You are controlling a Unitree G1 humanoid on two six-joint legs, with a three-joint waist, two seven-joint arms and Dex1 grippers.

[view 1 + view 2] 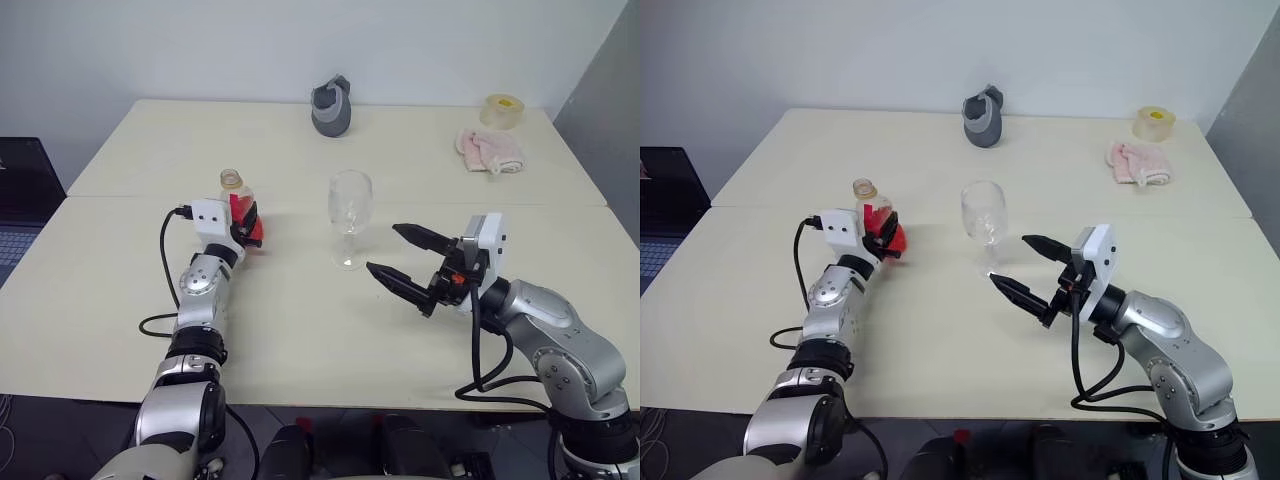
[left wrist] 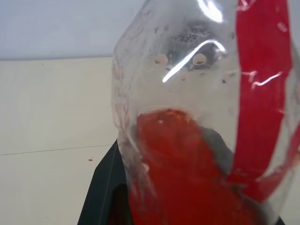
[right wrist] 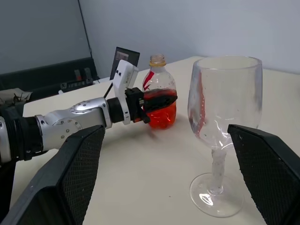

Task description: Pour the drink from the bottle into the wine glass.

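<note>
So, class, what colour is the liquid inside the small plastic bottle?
Bright red, filling the lower part of the bottle; the right wrist view shows the drink best.

No text, brand or number can be read anywhere; the bottle bears a red label mark (a plain swoosh, no letters).

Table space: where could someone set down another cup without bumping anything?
Free: the near table between the arms, and the stretch behind the wine glass. Crowded: the back edge, with the grey object, pink cloth and tape roll.
</note>
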